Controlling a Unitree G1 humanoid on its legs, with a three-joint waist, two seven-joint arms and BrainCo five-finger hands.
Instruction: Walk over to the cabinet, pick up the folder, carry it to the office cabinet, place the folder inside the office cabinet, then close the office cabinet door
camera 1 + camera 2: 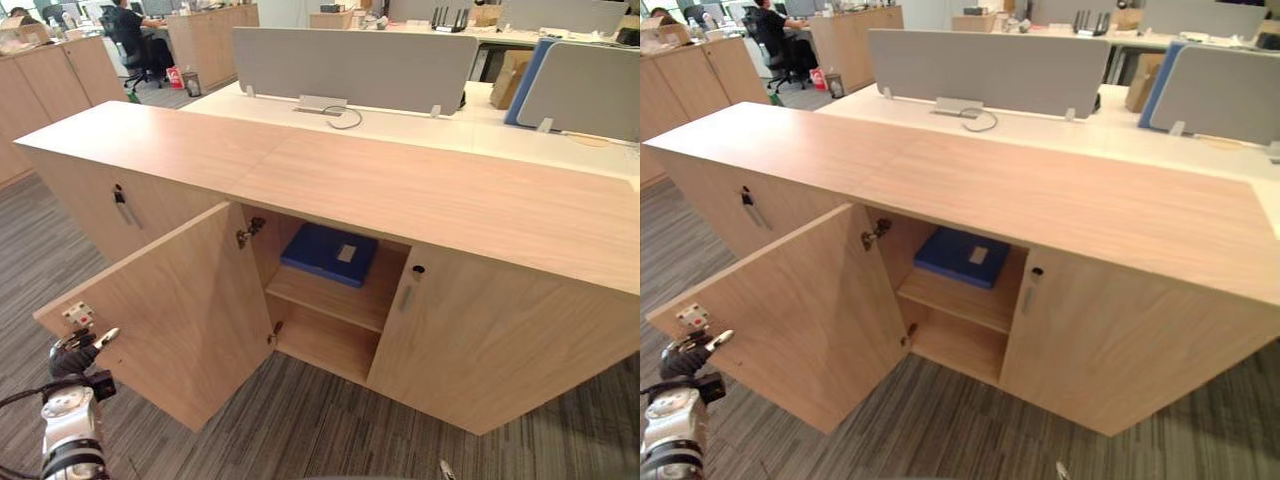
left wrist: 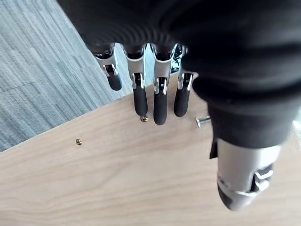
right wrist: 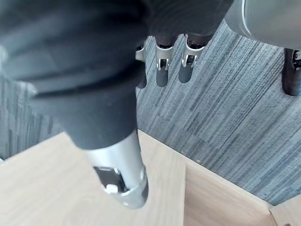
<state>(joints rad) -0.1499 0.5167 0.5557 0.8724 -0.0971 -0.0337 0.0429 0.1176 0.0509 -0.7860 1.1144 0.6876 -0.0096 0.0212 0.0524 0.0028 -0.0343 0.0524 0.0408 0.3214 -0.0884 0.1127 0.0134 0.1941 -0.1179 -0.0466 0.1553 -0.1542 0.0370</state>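
1. The office cabinet point(image 1: 400, 190) is a long, low unit in pale wood that spans the eye views from upper left to right edge. Grey striped carpet point(image 1: 300, 430) lies in front of it.
2. A white worktop point(image 1: 400, 125) stands behind the cabinet, across the upper part of the frame. It carries a grey partition screen point(image 1: 350, 65).
3. The cabinet's left centre door point(image 1: 170, 310) stands wide open and swings out toward lower left. Its neighbour, the right door point(image 1: 490, 340), is shut and has a slim handle point(image 1: 405, 297) near its left edge.
4. The open bay at frame centre has one shelf point(image 1: 330, 295), with a bare compartment below it.
5. The folder point(image 1: 322, 250) is blue and lies flat on that shelf, in the upper compartment, apart from both hands.
6. A seated person point(image 1: 130, 30) is at a desk in the far upper left.
7. The left hand point(image 1: 78, 352) is at lower left, beside the free edge of the open door.
   - In the left wrist view its fingers point(image 2: 160, 101) are straight, the thumb is apart from them, and nothing is held.
   - The fingertips point at the door's wood face, close to a small screw point(image 2: 144, 119). Actual contact cannot be confirmed.
8. The right hand point(image 3: 99, 84) hangs over the carpet, above a wood panel's edge. Its fingers point(image 3: 161, 75) are extended and it is empty.
9. Markings: a pale label point(image 1: 346, 253) sits on the folder's cover. Its writing is too small to read.
10. A small white latch plate point(image 1: 78, 315) with a red mark sits at the door's free edge.
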